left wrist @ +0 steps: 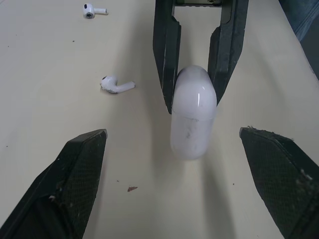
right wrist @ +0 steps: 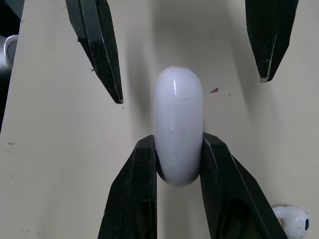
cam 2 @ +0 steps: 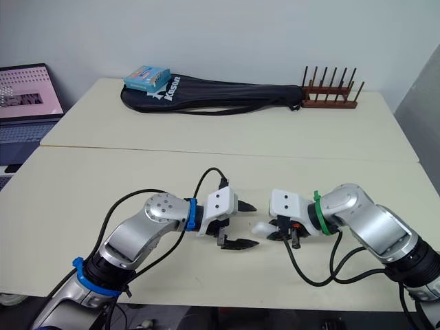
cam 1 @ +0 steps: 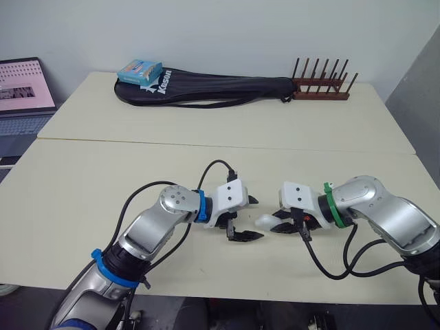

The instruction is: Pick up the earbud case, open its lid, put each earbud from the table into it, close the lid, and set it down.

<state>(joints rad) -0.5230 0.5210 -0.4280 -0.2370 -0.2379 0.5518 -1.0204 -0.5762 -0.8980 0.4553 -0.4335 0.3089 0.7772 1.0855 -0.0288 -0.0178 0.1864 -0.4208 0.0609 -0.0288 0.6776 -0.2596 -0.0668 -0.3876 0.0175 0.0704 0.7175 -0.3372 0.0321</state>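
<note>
The white earbud case (right wrist: 178,122) lies low over the cream table with its lid down, and my right gripper (cam 1: 276,224) is shut on one end of it. My left gripper (cam 1: 256,218) faces it from the other side, open, with its two fingertips (left wrist: 84,149) straddling the free end of the case (left wrist: 193,112) without touching it. Two white earbuds lie on the table beside my right gripper: one earbud (left wrist: 115,84) is close to its fingers and the other earbud (left wrist: 93,9) is farther back. One earbud (right wrist: 291,219) also shows beside my right fingers.
On the far table lie a black racket bag (cam 1: 206,89) with a blue box (cam 1: 139,71) on its left end, and a brown wooden peg rack (cam 1: 322,88) at its right end. A laptop (cam 1: 24,89) stands off the table's left. A seam (cam 1: 206,143) joins the two tables.
</note>
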